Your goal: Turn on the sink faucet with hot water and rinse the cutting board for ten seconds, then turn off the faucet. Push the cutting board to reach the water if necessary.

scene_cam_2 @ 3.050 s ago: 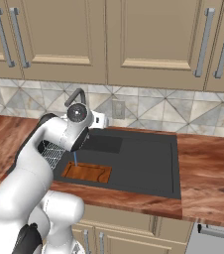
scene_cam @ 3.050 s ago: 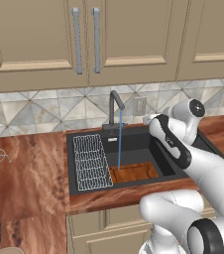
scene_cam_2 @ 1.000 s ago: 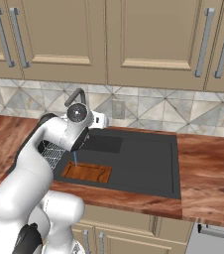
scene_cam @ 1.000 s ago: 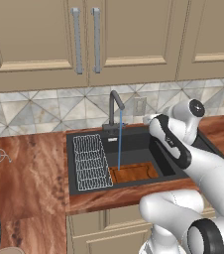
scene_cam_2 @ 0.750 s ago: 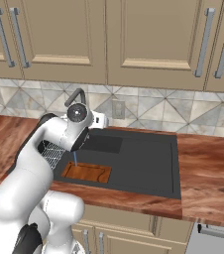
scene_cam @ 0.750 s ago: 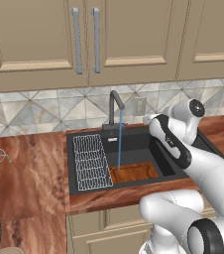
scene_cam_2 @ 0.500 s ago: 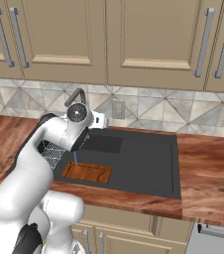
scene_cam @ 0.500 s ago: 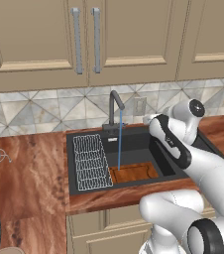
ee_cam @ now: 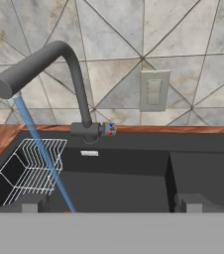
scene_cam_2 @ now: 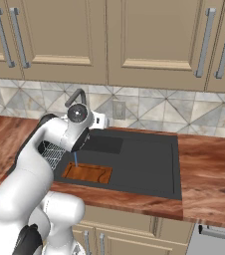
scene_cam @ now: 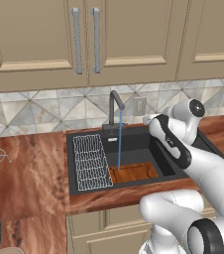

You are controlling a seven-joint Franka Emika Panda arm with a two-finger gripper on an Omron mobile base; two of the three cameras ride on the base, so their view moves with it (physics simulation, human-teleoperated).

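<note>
Water (scene_cam: 119, 146) runs in a thin blue stream from the faucet (scene_cam: 115, 106) spout down onto the cutting board (scene_cam: 134, 173), which lies flat on the floor of the black sink (scene_cam: 153, 151), toward its 6 o'clock wall. A white wire rack (scene_cam: 91, 161) sits at 9 o'clock from the board, just beside it. The stream lands at the board's 9 o'clock end. The pincer (ee_cam: 109, 203) hangs over the sink, facing the faucet's base lever (ee_cam: 106, 129) and apart from it; its two dark fingertips (ee_cam: 30, 203) stand wide apart, released, holding nothing. Reddish wood tabletop (scene_cam: 27, 168) surrounds the sink.
</note>
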